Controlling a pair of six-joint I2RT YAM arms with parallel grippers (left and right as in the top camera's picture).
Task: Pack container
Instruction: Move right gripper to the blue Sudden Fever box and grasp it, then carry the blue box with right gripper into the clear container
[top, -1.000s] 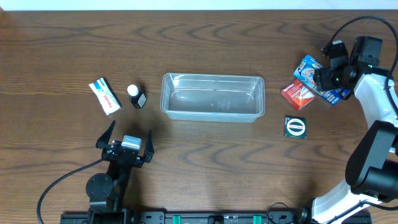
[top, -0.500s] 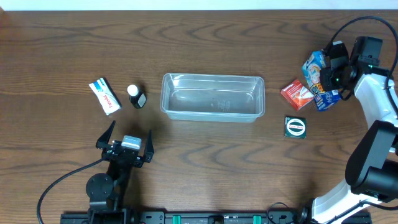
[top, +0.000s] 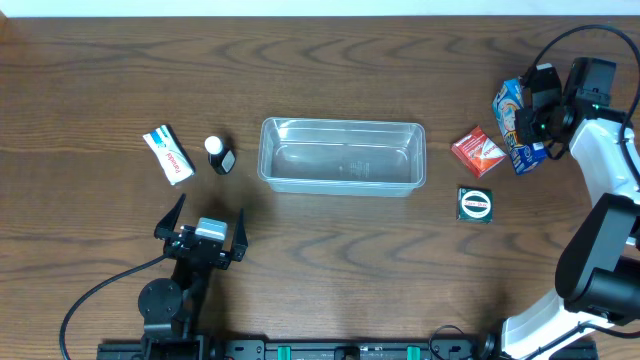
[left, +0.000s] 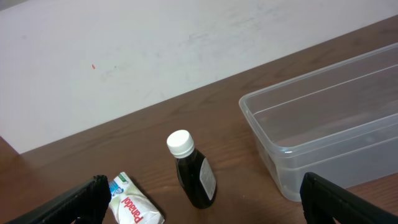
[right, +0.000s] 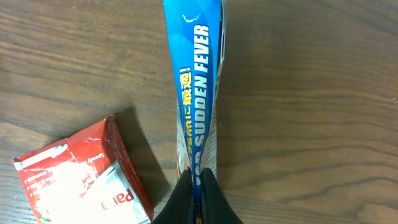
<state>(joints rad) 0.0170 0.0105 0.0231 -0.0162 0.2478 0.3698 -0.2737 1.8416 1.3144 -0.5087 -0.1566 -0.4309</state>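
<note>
The right arm (top: 602, 165) is white-shelled with black joints; the left claw (top: 209, 210) is black.

The container (top: 342, 155) sits at the middle of the table (top: 330, 60), a small bottle (top: 218, 155) just left of it and a flat packet (top: 168, 154) further left. Right of it lie a pouch (top: 477, 151) and, before that, a small box (top: 474, 203). Rightmost is a tall packet (top: 512, 122), in the right end effector (top: 530, 125).

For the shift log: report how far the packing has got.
Nothing is packed yet: the container is empty. In hand: the right gripper is shut on the blue packet, off to the container's right. Left to pack: the red packet, the small dark box, the dark bottle and the white packet, all on the table. The left gripper is open, holding nothing.
</note>
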